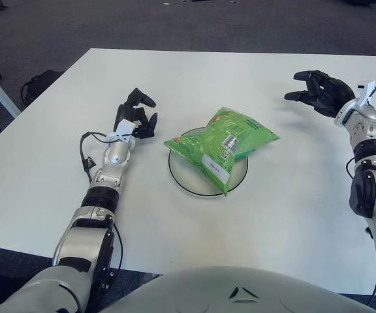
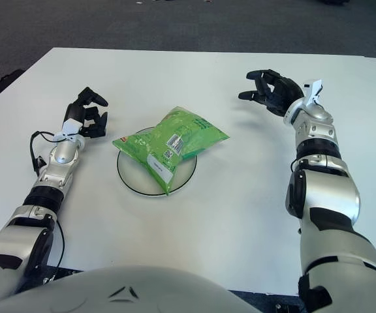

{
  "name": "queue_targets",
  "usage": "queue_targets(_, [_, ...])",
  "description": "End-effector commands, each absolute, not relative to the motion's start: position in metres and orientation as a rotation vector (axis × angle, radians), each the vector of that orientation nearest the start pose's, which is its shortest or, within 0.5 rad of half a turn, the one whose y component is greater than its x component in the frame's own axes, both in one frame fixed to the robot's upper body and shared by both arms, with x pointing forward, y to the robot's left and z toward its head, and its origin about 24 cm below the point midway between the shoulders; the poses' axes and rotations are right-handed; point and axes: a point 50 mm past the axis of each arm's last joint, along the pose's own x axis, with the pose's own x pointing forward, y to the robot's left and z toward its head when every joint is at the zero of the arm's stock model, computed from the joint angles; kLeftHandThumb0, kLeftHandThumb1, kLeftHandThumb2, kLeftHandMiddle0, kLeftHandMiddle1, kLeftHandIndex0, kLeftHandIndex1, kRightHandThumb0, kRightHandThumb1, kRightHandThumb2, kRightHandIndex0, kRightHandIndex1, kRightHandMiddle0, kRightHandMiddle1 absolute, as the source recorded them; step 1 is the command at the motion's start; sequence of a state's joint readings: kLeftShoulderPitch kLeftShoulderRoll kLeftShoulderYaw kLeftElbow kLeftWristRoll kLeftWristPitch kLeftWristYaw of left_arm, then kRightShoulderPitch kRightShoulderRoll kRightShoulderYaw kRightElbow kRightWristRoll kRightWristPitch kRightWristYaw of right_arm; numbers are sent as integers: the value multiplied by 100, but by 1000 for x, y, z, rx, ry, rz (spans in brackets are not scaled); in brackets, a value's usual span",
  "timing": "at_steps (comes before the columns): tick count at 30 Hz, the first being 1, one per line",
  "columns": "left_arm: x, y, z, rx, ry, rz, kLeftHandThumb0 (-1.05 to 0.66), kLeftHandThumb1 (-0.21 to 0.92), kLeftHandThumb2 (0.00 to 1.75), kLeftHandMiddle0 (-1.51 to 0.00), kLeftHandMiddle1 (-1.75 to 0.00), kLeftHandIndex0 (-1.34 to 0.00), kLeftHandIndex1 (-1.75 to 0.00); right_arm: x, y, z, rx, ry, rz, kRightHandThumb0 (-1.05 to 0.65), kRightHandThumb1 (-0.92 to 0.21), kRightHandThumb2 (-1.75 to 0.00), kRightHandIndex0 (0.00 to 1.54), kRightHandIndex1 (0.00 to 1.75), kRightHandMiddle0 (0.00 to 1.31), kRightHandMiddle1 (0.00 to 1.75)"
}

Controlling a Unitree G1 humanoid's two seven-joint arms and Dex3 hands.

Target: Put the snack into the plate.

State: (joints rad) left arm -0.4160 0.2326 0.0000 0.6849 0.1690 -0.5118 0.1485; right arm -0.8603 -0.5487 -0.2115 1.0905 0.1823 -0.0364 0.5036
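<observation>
Left eye view
Snack: your green snack bag point(image 1: 224, 145) lies across the white plate point(image 1: 187, 180), tilted, with its right end hanging past the rim.
Plate: you only get the near and left arc of the dark-edged rim; the bag hides the rest.
Label: white sticker on the bag's near corner, print too small to read.
Right hand point(image 1: 320, 93): off to the right of the bag, well apart from it, fingers loosely spread and grasping nothing. It doesn't touch the table point(image 1: 286, 215).
Right arm: forearm runs off the right edge, so the elbow is cut off.
Left hand point(image 1: 136, 116): left of the plate, near it but not touching, fingers curled in on nothing.
Cable: black loop point(image 1: 85, 155) beside the left wrist; where it ends is hidden under the arm.
Torso: the robot's pale shell point(image 1: 234, 290) fills the bottom edge and hides the table's near border.
Floor: dark bag-like item point(image 1: 39, 85) past the table's left corner, too dim for you to identify.

Right eye view
Snack: same bag point(image 2: 172, 145) on the same plate point(image 2: 134, 180), with about as much of the left rim exposed.
Right hand point(image 2: 273, 90): more of the arm is visible here, fingers relaxed and apart, palm empty.
Left hand point(image 2: 87, 115): clenched loosely, nothing in it; the gap to the plate reads about the same.
Table: far right corner cut off by the frame.
</observation>
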Motion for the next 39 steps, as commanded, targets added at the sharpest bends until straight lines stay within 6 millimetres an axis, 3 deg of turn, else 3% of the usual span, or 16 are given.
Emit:
queue_targets(1, [284, 193, -7, 366, -19, 19, -43, 47, 112, -109, -175, -49, -175, 374, -286, 123, -61, 78, 67, -2, -51, -99, 57, 151, 35, 168])
queue_targets(9, [283, 193, -6, 353, -24, 19, -43, 47, 112, -108, -175, -49, -175, 369, -288, 104, -54, 98, -34, -1, -45, -109, 60, 155, 36, 171])
queue_targets(27, [283, 191, -5, 332, -31, 40, -43, 48, 111, -107, -175, -48, -175, 352, -265, 52, -85, 92, -269, -1, -25, -133, 76, 151, 45, 175])
queue_targets(39, [283, 190, -5, 293, -37, 51, -42, 49, 109, -107, -175, -47, -175, 347, -251, 45, -152, 67, -338, -1, -15, -151, 77, 170, 48, 175])
